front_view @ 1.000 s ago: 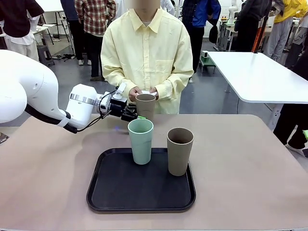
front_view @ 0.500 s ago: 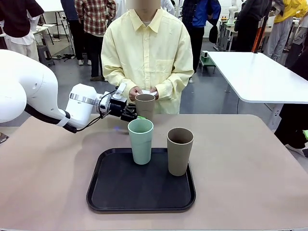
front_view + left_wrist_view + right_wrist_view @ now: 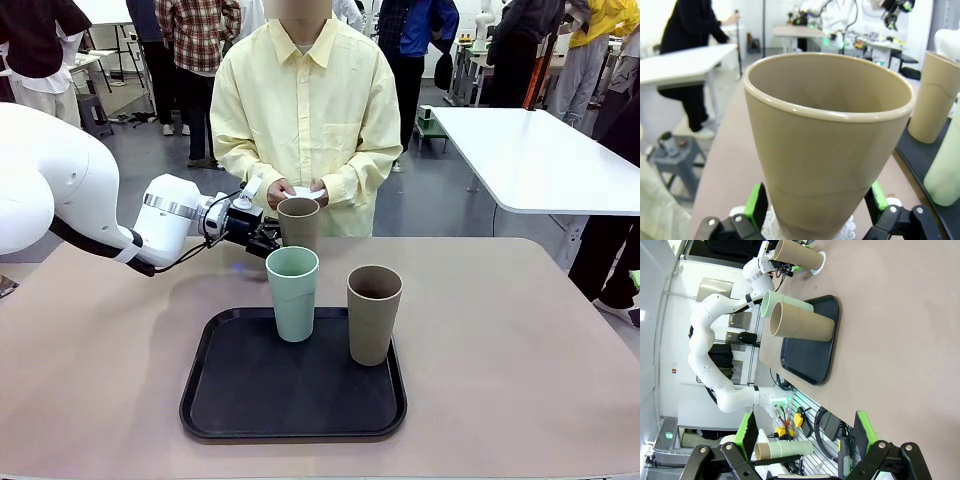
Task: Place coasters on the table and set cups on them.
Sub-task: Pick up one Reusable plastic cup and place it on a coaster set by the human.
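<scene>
At the table's [image 3: 500,380] far side a taupe cup [image 3: 298,222] stands upright on a white scalloped coaster [image 3: 847,235]. My left gripper [image 3: 276,240] is open around the cup's [image 3: 827,150] lower part, and its green pads [image 3: 756,206] sit just off the cup wall on either side. On the black tray [image 3: 240,400] stand a mint cup [image 3: 292,293] and a second taupe cup [image 3: 373,313]. Behind the far cup, the person's hands [image 3: 305,190] hold more white coasters. My right gripper [image 3: 805,440] hangs open with nothing in it, well away from the tray [image 3: 815,360].
The person in a pale yellow shirt [image 3: 305,110] stands close against the far edge. A white table [image 3: 540,155] stands at the back right. Bare tabletop lies to the left and right of the tray.
My left gripper has opened and let go of the far taupe cup. The cup stays upright on its coaster. The tray's cups have not moved.
</scene>
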`<control>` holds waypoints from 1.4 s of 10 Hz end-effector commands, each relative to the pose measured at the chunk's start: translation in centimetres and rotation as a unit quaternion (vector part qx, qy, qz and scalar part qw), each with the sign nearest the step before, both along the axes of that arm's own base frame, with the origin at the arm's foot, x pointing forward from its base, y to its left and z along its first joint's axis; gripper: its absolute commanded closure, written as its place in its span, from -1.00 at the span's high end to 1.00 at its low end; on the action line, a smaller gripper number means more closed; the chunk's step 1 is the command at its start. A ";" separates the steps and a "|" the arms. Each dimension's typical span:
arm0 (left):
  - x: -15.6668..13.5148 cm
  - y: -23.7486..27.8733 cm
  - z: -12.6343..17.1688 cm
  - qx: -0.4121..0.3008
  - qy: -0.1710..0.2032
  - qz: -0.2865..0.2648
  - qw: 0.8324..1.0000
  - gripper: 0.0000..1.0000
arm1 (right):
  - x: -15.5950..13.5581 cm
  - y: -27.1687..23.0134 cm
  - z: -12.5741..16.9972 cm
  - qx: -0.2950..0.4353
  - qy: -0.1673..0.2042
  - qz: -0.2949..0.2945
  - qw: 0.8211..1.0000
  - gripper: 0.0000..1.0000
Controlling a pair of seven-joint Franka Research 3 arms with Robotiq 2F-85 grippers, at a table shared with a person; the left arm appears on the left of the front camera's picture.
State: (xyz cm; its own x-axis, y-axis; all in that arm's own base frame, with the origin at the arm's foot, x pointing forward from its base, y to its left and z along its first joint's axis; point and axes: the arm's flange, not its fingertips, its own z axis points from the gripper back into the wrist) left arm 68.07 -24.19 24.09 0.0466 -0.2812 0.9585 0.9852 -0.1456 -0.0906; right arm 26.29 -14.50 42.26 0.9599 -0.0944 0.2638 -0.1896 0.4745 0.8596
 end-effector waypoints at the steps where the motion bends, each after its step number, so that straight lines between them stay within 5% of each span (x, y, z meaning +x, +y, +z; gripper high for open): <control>1: -0.8 0.6 0.8 0.015 0.003 -0.007 1.000 1.00 | 0.1 -0.1 0.0 0.008 -0.007 0.000 1.000 1.00; 9: -1.4 1.9 1.9 0.113 -0.012 -0.004 0.994 1.00 | 0.1 -0.1 0.0 0.008 -0.007 0.000 1.000 1.00; 12: -3.4 4.7 6.9 0.188 -0.044 0.034 0.981 1.00 | 0.1 -0.1 0.0 0.008 -0.007 0.000 1.000 1.00; 14: -5.4 6.0 12.5 0.294 -0.072 0.048 0.952 1.00 | 0.1 -0.1 0.0 0.008 -0.007 0.000 1.000 1.00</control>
